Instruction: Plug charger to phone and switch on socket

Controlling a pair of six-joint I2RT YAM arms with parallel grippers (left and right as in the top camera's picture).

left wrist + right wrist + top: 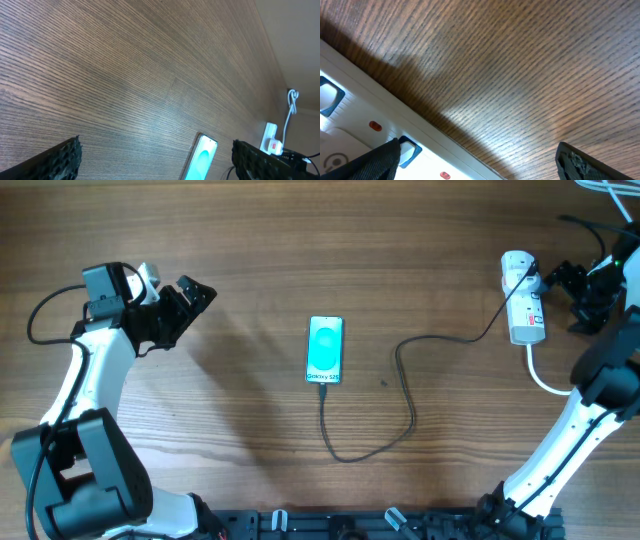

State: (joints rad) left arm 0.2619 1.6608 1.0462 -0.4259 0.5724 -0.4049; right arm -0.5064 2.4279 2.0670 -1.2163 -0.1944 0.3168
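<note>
The phone lies face up mid-table, cyan screen lit; it also shows in the left wrist view. The black charger cable loops from the phone's near edge round to the white socket strip at the far right, where a black plug sits. Its connector end meets the phone's bottom edge. My left gripper is open and empty, well left of the phone. My right gripper is open and empty, hovering just right of the socket; the right wrist view shows the strip with blue-rimmed switches and red marks under one finger.
A white power cord runs from the socket toward the right arm's base. A white cord hangs by the wall behind the strip. The wooden table stretches between both arms.
</note>
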